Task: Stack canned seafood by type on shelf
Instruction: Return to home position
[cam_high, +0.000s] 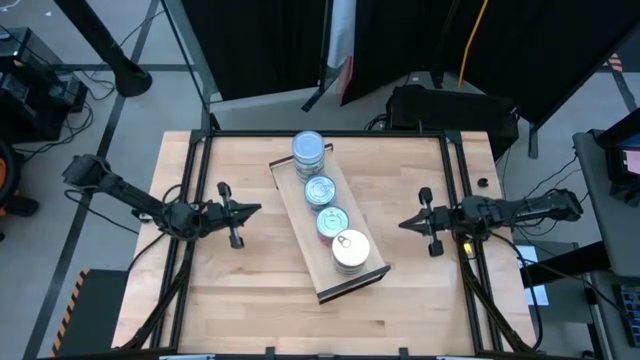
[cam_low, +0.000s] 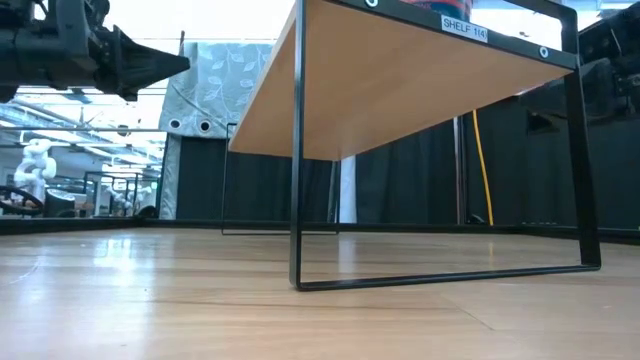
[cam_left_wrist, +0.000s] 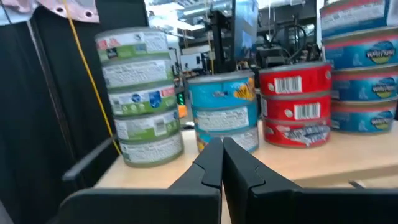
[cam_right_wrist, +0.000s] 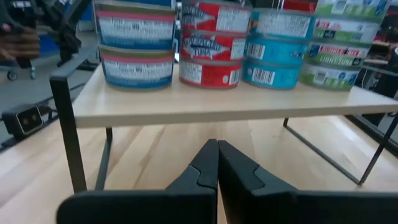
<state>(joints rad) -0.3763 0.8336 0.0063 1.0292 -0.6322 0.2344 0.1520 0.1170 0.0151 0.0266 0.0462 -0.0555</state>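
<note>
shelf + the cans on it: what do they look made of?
Shelf: pale matte wood-grain board, solid or veneer unclear; thin dark frame looks like painted metal. Cans: likely metal tins, going by the shiny silver lids in the high view; sides carry printed labels, paper or film unclear.

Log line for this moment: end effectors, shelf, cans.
left end effector: shut, empty, left of shelf | right end effector: shut, empty, right of shelf | cans: four stacks in a row on shelf
</note>
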